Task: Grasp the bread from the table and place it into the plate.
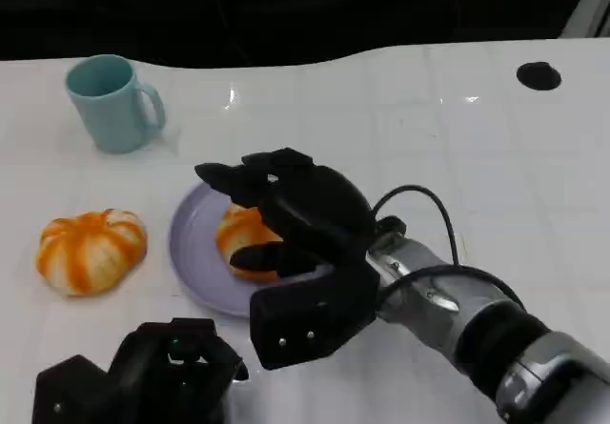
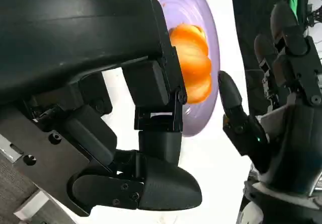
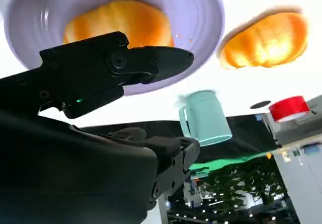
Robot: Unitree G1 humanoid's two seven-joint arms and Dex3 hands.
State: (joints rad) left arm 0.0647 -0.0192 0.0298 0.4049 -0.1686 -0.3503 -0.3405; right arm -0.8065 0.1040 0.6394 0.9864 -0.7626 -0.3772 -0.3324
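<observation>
A staged test setup in a large indoor hall, not a home: a plain white desk [image 1: 457,157] backed by black drapery [image 1: 286,5], and beyond it, in the right wrist view, green foliage [image 3: 236,194], ceiling lights and a red drum-like object [image 3: 289,108]

1. A bread roll [image 1: 243,238] lies in the purple plate [image 1: 191,252] on the white desk [image 1: 429,138]
2. The right hand [image 1: 295,224] arches over the roll, fingers spread
3. A second roll [image 1: 91,250] sits left of the plate
4. A teal mug [image 1: 112,102] stands behind
5. The left hand [image 1: 143,376] rests low at the near edge
</observation>
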